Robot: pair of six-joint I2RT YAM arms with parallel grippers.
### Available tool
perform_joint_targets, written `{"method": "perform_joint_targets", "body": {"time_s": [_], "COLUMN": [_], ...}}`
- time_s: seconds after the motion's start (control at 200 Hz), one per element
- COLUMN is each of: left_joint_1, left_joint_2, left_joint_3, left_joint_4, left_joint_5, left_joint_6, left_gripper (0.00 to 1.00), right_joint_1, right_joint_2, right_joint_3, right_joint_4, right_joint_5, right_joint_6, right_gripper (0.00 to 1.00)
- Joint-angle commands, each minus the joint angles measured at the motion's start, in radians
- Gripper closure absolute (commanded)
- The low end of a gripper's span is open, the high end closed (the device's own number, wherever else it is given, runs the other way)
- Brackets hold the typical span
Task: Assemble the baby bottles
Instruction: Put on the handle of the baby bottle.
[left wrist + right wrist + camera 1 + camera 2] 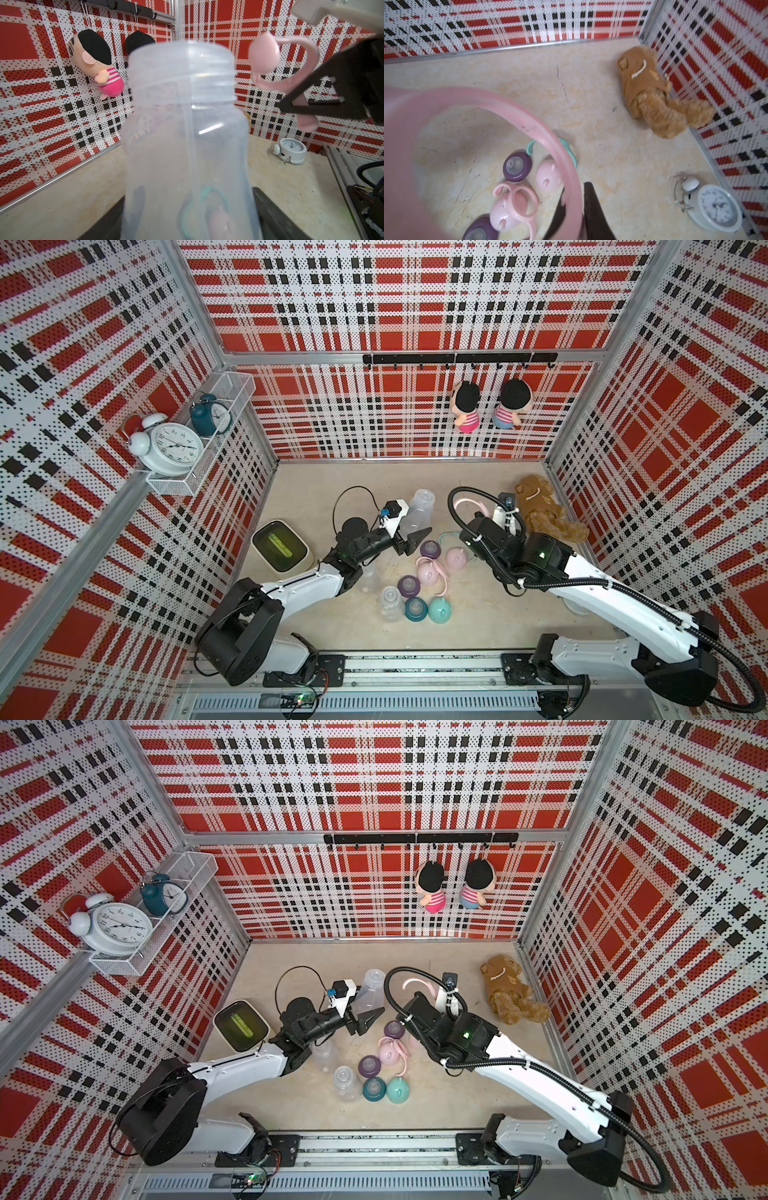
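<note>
Left gripper [411, 540] clamped low on clear bottle [187, 124], held off the table [478, 626]. The threaded neck is clear of the fingers, probably so a ring can slide over it. Right gripper [284, 106] pinched nearly closed on the thin band of the pink ring [508, 108], ring opening unobstructed. The ring hangs in the air just beside the bottle neck, not on it yet. Step, my read: drop ring over neck; early, nothing assembled. Loose on table, mid-front: purple collars [430, 549], teal collar [415, 609], pink caps [457, 558], teal cap [440, 611], teal ring [449, 537], second pink ring [527, 199], upright bottle [390, 603], third bottle [324, 1054] partly under left arm. Risk: ring goes on crooked and snags the thread.
</note>
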State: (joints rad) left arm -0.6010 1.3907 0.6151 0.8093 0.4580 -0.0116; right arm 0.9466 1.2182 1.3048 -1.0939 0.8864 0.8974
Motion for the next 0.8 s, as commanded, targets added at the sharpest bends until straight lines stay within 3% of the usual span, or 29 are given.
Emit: {"method": "perform_joint_targets", "body": {"time_s": [0.0, 0.15, 0.341, 0.466, 0.797], "left_joint_1": [0.009, 0.020, 0.021, 0.021, 0.020], "left_joint_2": [0.008, 0.020, 0.036, 0.038, 0.051], "left_joint_3": [0.020, 0.034, 0.058, 0.072, 0.095], "left_joint_4": [0.045, 0.045, 0.023, 0.005, -0.004], "left_joint_5": [0.066, 0.107, 0.149, 0.154, 0.170], "left_joint_6": [-0.026, -0.051, -0.063, -0.065, -0.080], "left_gripper": [1.00, 1.00, 1.00, 1.00, 1.00], "right_joint_1": [-0.003, -0.004, -0.002, 0.007, 0.066], "right_joint_2": [0.076, 0.150, 0.190, 0.215, 0.329], "right_joint_3": [0.083, 0.167, 0.211, 0.221, 0.281], "right_joint_4": [0.033, 0.132, 0.238, 0.272, 0.284], "right_joint_5": [0.145, 0.170, 0.143, 0.153, 0.317], "right_joint_6": [-0.224, -0.423, -0.572, -0.625, -0.677], "right_gripper": [1.00, 1.00, 1.00, 1.00, 1.00]}}
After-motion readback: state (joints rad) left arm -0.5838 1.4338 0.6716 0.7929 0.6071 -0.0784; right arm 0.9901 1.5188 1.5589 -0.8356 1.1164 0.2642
